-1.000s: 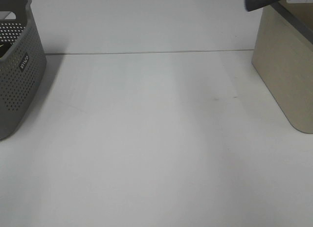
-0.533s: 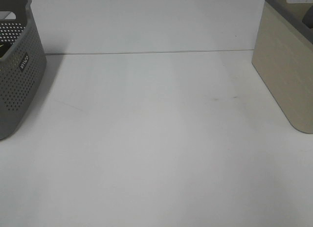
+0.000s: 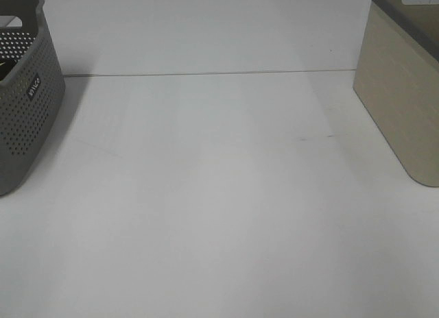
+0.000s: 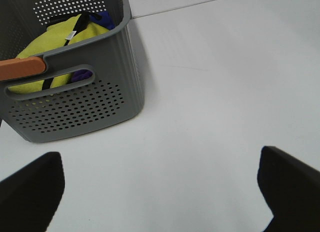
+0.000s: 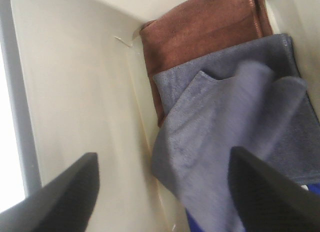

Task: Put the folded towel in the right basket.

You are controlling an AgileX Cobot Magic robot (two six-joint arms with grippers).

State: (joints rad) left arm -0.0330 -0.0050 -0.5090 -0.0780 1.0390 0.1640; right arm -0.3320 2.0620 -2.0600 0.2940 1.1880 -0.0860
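Observation:
In the right wrist view the charcoal-grey towel [image 5: 225,132] lies inside the beige right basket [image 5: 75,92]. It is slightly blurred and loosely spread over other cloths. My right gripper [image 5: 162,157] is above it inside the basket, open and holding nothing. In the exterior high view only the outside, rim and part of the inner wall of the beige basket [image 3: 401,105] show at the right edge. Neither gripper nor the towel shows there. My left gripper [image 4: 160,157] is open and empty over the white table, beside the grey perforated basket [image 4: 75,92].
A brown cloth [image 5: 200,27] lies in the beige basket beyond the grey towel, and something blue [image 5: 240,223] below it. The grey perforated basket [image 3: 27,99] stands at the table's left edge and holds a yellow item [image 4: 45,57]. White table [image 3: 219,194] lies between the baskets.
A second ago the grey towel hung above the beige basket's rim at the exterior view's top right. It has since dropped out of that view into the basket, and the right gripper has let it go.

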